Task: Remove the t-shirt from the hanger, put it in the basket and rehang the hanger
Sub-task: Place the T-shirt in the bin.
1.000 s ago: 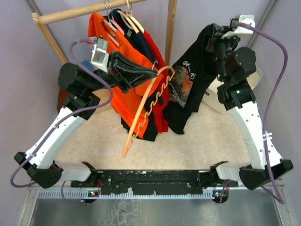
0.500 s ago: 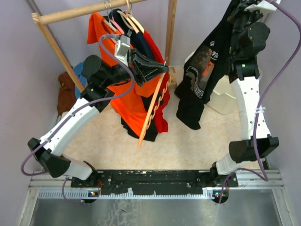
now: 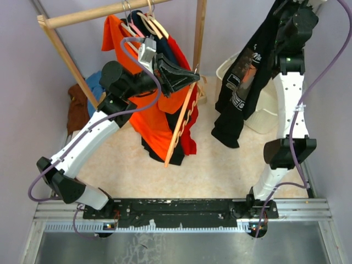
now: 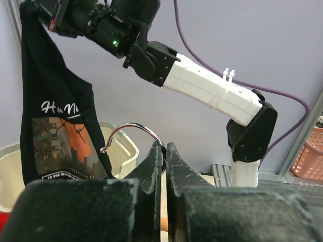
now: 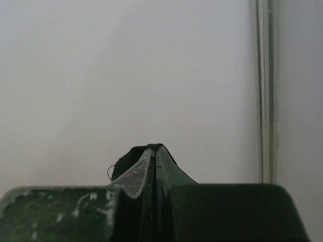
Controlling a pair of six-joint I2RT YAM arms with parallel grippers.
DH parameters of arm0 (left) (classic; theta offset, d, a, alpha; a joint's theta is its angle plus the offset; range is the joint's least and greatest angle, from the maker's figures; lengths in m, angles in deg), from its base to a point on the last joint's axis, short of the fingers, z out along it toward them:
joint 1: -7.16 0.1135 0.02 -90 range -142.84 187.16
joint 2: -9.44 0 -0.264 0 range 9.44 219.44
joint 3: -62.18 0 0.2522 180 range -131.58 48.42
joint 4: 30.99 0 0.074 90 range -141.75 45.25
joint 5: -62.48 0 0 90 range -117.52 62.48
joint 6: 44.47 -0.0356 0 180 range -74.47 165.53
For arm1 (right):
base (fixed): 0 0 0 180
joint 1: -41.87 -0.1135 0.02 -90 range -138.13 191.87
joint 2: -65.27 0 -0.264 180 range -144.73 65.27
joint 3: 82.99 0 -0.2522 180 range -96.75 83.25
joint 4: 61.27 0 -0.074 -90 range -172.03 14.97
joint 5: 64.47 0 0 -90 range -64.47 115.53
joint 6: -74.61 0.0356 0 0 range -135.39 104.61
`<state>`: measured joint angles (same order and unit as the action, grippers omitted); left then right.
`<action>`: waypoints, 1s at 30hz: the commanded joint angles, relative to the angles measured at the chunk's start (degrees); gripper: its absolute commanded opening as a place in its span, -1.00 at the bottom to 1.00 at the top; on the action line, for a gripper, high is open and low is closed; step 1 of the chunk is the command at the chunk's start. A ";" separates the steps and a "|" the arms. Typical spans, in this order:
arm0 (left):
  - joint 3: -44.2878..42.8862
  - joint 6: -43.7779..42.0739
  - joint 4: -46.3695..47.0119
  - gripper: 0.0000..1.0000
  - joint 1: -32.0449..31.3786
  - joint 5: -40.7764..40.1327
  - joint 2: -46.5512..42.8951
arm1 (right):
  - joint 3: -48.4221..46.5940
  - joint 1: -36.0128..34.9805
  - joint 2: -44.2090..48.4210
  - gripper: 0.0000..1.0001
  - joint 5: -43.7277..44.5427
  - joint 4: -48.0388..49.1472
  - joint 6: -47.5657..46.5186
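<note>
Up at 1 o'clock in the overhead view: black t-shirt [image 3: 242, 82], held high by right end effector [image 5: 154, 147], clenched on a small fold of dark cloth at the tips. Raised that far, by judgement, to line up a drop into white basket [image 3: 263, 118] directly beneath. Hangs long and limp, creased, fully off the hanger and well apart from it. Printed front: white script on top, an orange-and-grey city picture under it, a band of white lettering at the bottom.

Near 12 o'clock of centre: left end effector [image 3: 187, 77] clamped tight on wooden hanger [image 3: 180, 118], just under metal hook [image 4: 132, 129]. Nothing draped on the frame. Gripped at the neck, probably to let the bare frame dangle slantwise toward 6 o'clock and stay out of the t-shirt's way.

Behind, at 11 o'clock: orange shirt [image 3: 151, 110] and darker garments on wooden rail [image 3: 93, 15].

Judged: separation complete; only setting down left.
</note>
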<state>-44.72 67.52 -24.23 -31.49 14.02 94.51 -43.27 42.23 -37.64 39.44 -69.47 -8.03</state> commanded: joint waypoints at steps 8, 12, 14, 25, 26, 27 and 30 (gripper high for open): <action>-1.46 1.61 4.35 -1.00 1.19 1.04 1.04 | -8.57 5.24 -9.66 -1.00 -4.56 -9.44 3.53; -1.09 2.15 5.07 -1.00 1.38 1.24 1.23 | -14.30 6.37 -14.09 -1.00 -5.88 -18.63 3.83; -0.88 2.42 5.39 -1.00 1.47 1.26 1.27 | -16.53 6.61 -15.67 -0.99 -4.98 -24.31 3.52; 0.35 3.42 7.23 -1.00 2.09 1.10 0.60 | 17.54 6.57 6.73 -0.02 -7.39 -24.08 3.11; 0.41 3.44 7.69 -1.00 2.09 0.99 0.68 | 23.11 6.27 10.73 -0.01 -8.63 -22.52 3.37; 0.40 3.55 7.99 -1.00 2.09 1.00 0.79 | 26.56 5.56 13.79 -0.02 -9.45 -21.49 3.40; 0.21 3.35 8.41 -1.00 2.14 0.45 1.13 | 33.41 -0.38 21.39 -0.03 -7.26 -21.92 0.65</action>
<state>-44.28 70.24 -19.93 -29.70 15.02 95.80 -14.24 47.46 -28.55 32.56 -97.32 -4.82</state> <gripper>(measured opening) 0.015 0.490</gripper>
